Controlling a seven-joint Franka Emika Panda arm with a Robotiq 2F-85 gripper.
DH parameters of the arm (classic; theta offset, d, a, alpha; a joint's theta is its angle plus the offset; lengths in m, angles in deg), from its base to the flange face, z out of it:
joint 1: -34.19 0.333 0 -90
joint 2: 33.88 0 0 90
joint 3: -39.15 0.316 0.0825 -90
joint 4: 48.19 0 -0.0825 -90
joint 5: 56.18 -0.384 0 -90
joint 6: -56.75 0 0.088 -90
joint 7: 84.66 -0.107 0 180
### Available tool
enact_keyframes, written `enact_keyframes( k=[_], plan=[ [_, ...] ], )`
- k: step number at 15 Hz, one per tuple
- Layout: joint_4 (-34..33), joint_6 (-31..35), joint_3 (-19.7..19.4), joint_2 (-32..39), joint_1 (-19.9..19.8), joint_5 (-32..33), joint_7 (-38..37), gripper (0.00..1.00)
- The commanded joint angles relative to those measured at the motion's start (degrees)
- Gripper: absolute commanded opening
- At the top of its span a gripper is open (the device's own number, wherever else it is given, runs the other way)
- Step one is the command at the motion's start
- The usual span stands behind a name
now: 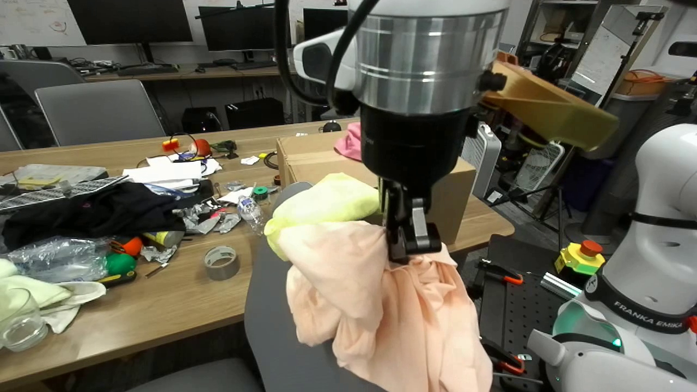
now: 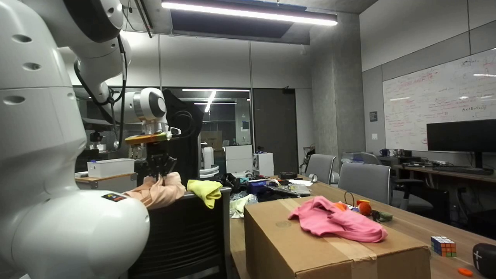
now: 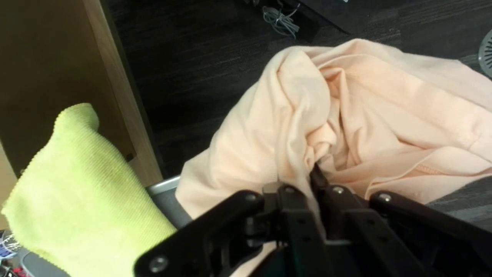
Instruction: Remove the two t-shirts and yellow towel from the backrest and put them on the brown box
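Claw nearly closed, bunched fold of peach shirt pinched in its jaws; rest of shirt drapes over backrest, whose top edge seems to bear its weight. Bunched grip likely meant to lift whole shirt off. Yellow towel hangs just beside, over same edge, outside grip, probably for later. Pink shirt lies rumpled on brown box, presumably already delivered; flat top suits loose cloth

Office-style robotics lab. Grey office chairs along the wood table; desk with monitors beyond the table, wall-mounted, scribbled whiteboard past it too. Franka arm and red-topped e-stop near the table, duct tape roll on it.
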Motion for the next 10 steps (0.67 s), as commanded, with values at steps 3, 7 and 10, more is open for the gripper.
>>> enact_keyframes(
  k=[3,7,10],
  plan=[
    [-1.4,1.4,-1.4,-3.3,0.0,-0.1,0.8,0.03],
    [-5.6,-0.1,-2.2,-4.1,-0.4,0.1,0.8,0.03],
    [-10.0,-0.7,-2.6,-4.7,-1.1,0.3,-0.2,0.03]
  ],
)
